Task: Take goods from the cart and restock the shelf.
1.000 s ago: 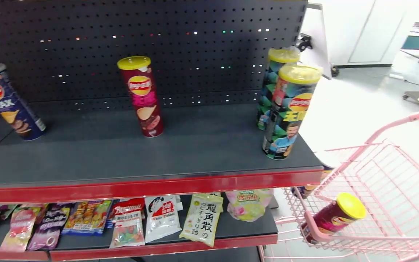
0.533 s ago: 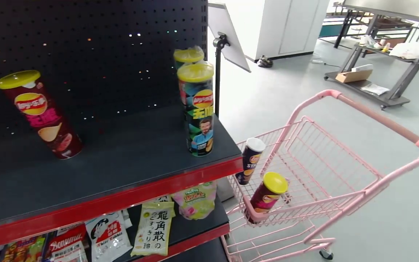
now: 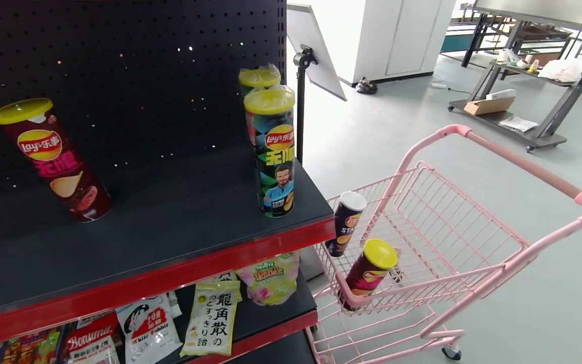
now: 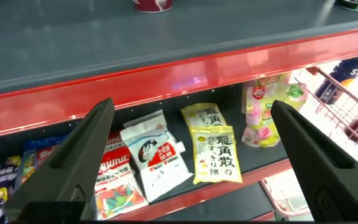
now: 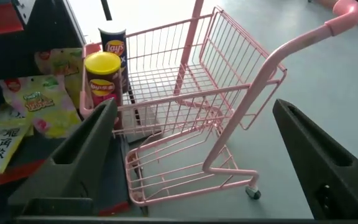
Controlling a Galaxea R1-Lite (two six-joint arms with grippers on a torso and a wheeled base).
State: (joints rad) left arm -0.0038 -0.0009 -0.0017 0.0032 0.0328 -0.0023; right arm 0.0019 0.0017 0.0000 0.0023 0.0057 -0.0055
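A pink wire cart (image 3: 473, 237) stands to the right of the shelf. A maroon chip can with a yellow lid (image 3: 369, 273) leans in its near corner, and a dark blue can with a white lid (image 3: 345, 222) leans beside it. The right wrist view looks down on the cart (image 5: 247, 93) and both cans (image 5: 102, 78). My right gripper (image 5: 197, 168) is open short of the cart with nothing in it. My left gripper (image 4: 194, 174) is open and empty in front of the shelf's red edge (image 4: 166, 74). The top shelf (image 3: 144, 222) carries a maroon can (image 3: 53, 159) and two green-patterned cans (image 3: 273, 156).
Snack bags (image 3: 212, 316) lie in a row on the lower shelf, also seen as bags (image 4: 216, 152) in the left wrist view. A stand with a white board (image 3: 316, 45) rises behind the shelf end. A metal trolley (image 3: 523, 116) stands far right on open grey floor.
The head camera has swung right since a second ago, bringing the cart fully into view. The cans on the shelf and in the cart stay where they were.
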